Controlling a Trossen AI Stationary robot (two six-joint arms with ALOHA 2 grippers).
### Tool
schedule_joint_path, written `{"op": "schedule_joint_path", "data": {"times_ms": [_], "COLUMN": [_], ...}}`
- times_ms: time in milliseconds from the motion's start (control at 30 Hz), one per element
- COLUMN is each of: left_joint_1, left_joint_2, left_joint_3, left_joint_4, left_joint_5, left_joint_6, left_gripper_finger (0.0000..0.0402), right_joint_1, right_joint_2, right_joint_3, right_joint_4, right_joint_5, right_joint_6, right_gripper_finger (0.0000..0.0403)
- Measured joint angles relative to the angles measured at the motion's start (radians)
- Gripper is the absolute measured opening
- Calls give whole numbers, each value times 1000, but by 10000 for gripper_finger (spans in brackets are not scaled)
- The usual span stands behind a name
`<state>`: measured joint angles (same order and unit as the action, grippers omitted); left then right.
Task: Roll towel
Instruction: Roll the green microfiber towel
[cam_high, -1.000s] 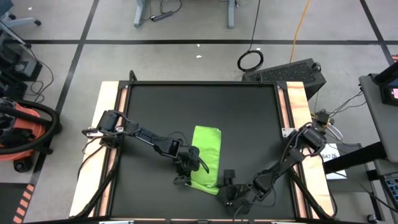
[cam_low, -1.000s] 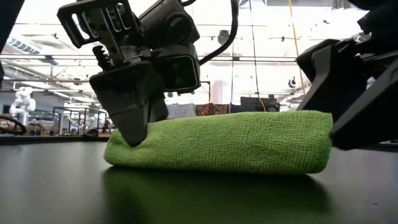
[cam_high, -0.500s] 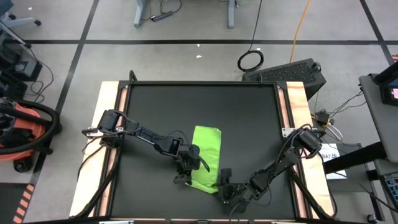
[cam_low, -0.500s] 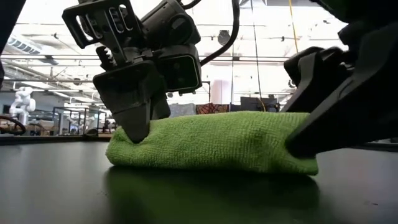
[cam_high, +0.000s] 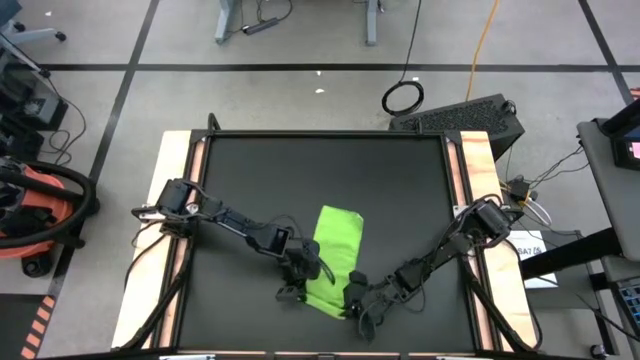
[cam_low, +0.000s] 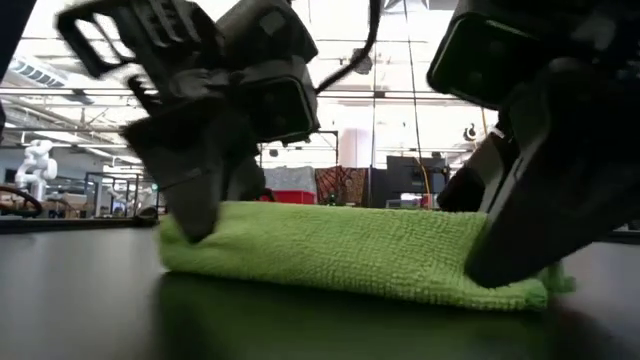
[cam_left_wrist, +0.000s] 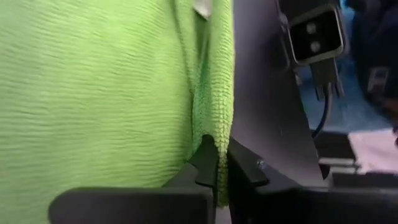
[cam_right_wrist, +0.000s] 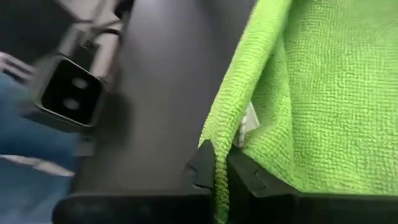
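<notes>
The lime-green towel (cam_high: 336, 252) lies as a folded strip on the black mat (cam_high: 400, 190), running from far to near, slightly askew. In the low view the towel (cam_low: 340, 250) rests flat on its underside. My left gripper (cam_high: 307, 273) is at the towel's left side close to its near end and is shut on it. My right gripper (cam_high: 353, 299) is at the near right corner, also shut on it. Both show in the low view, with my left gripper (cam_low: 195, 225) on the left and my right gripper (cam_low: 500, 268) on the right. My left gripper pinches the towel's left edge (cam_left_wrist: 217, 144) between its two fingers, close to the near end. It slants down from the table's left. One layer or several, I cannot tell. The towel lies on the mat there. My right gripper pinches the towel's right edge (cam_right_wrist: 218, 160) at the near corner between its two fingers, slanting down from the table's right. A white tag (cam_right_wrist: 247, 124) shows just beside the pinch. That corner (cam_low: 530, 290) lies flat on the mat.
Wooden rails (cam_high: 175, 190) border the mat on the left and right. Bare mat lies on the far side and to both sides of the towel. Off the table are an orange vacuum (cam_high: 45, 215) at the left and a black keyboard-like case (cam_high: 465, 115) beyond the far right corner.
My right gripper has moved toward the table's left, sunk onto the towel's near right corner, rolled its wrist and shut on the edge. The towel's near right end has flattened, and the strip now lies slightly askew. My left gripper has kept its hold.
</notes>
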<state>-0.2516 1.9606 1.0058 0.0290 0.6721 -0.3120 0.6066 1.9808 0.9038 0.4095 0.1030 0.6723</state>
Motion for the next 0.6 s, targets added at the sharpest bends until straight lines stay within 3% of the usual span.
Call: {"op": "schedule_joint_path", "data": {"times_ms": [367,600], "left_joint_1": [-105,-100], "left_joint_2": [-3,-45], "left_joint_3": [60,116], "left_joint_4": [-125,-275], "left_joint_5": [-181,-277], "left_joint_6": [63,85], "left_gripper_finger": [159,189], "right_joint_1": [-97,-118], "right_joint_2": [-4,-2], "right_joint_3": [-38,-38], "right_joint_4": [132,156], "right_joint_5": [-313,-390], "right_joint_6": [172,220], "right_gripper_finger": [3,3]}}
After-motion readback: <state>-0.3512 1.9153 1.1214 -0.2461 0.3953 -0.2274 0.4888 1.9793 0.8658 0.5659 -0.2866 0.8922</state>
